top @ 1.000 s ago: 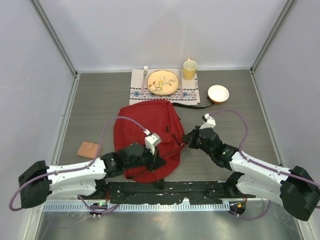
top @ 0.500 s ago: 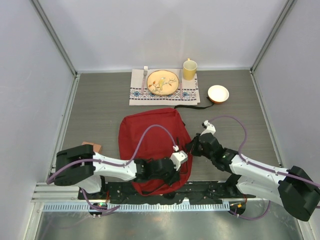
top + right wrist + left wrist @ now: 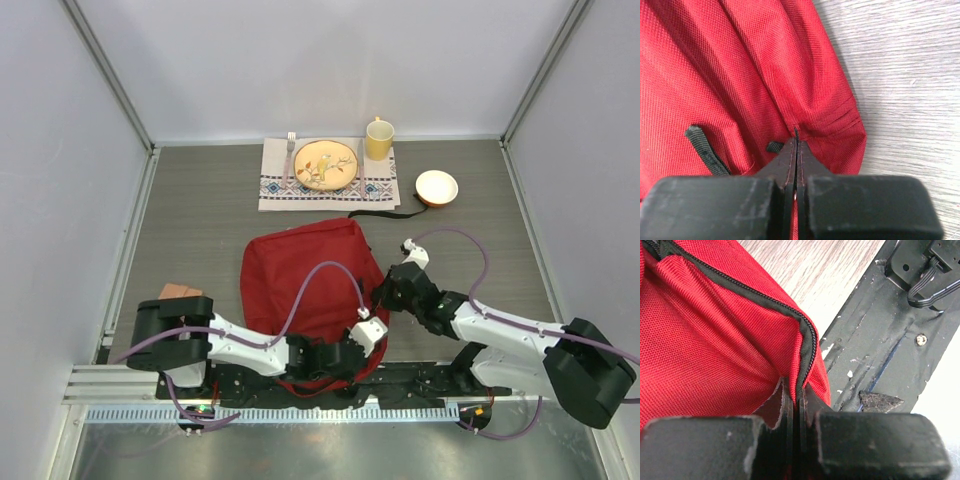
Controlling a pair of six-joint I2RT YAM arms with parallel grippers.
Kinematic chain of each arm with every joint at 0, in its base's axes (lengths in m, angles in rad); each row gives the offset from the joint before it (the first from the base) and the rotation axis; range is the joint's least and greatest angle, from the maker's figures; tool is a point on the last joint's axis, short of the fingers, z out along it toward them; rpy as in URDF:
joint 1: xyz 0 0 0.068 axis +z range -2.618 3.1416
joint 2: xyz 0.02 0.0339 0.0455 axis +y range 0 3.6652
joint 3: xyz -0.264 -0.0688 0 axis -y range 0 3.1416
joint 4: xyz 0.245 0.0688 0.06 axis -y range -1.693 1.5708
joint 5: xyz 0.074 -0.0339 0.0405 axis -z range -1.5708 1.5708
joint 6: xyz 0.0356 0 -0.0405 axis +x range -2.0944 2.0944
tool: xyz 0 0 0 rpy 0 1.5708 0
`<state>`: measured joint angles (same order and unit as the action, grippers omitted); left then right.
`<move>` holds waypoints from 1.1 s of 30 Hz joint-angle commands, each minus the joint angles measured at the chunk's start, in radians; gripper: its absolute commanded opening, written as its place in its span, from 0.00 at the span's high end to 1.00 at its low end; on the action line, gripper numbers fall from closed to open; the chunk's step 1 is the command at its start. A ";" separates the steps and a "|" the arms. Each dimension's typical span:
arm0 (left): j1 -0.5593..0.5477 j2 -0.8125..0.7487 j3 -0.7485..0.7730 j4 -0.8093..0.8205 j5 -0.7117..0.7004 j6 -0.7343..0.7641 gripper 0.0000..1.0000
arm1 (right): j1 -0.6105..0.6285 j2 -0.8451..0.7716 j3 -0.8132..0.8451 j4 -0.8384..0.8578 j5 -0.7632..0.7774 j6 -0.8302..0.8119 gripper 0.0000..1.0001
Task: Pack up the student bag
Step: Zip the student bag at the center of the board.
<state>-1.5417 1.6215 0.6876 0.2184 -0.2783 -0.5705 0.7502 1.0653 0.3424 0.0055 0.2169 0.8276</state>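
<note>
Student bag (image 3: 280, 270): L gripper (image 3: 794, 392) nips zip edge, R gripper (image 3: 796, 142) nips fabric.

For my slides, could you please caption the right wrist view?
The right gripper, shut, pinches a fold of the red student bag on the wooden table.

Robot lab test cell: plain pale partition walls (image 3: 330, 60) on aluminium posts (image 3: 108, 75); grey wood-grain bench (image 3: 200, 220); ribbed metal mounting rail (image 3: 300, 413); staged embroidered white cloth placemat (image 3: 275, 188).

The left gripper (image 3: 795, 399), clamped on the student bag (image 3: 300, 275), has swung rightward along the near edge, seemingly dragging it slightly nearer.
</note>
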 commanded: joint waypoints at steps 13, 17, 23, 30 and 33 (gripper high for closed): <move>-0.088 -0.250 -0.227 -0.163 -0.143 -0.181 0.93 | -0.074 -0.090 0.066 0.126 0.026 0.027 0.99; 0.003 -0.562 -0.347 -0.247 -0.193 -0.187 0.84 | 0.010 -0.154 0.015 0.117 0.042 0.070 0.99; 0.029 -0.719 -0.277 -0.372 -0.184 -0.131 0.41 | 0.063 -0.148 0.000 0.126 0.064 0.084 0.99; 0.029 -0.536 -0.036 -0.353 -0.137 -0.023 0.16 | 0.069 -0.133 0.012 0.134 0.062 0.076 0.99; 0.041 -0.416 0.056 -0.330 -0.111 -0.012 0.15 | 0.071 -0.145 0.015 0.125 0.064 0.071 0.99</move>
<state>-1.5158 1.1019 0.6300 -0.1589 -0.4294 -0.6411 0.8173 0.9321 0.3428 0.0681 0.2264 0.8974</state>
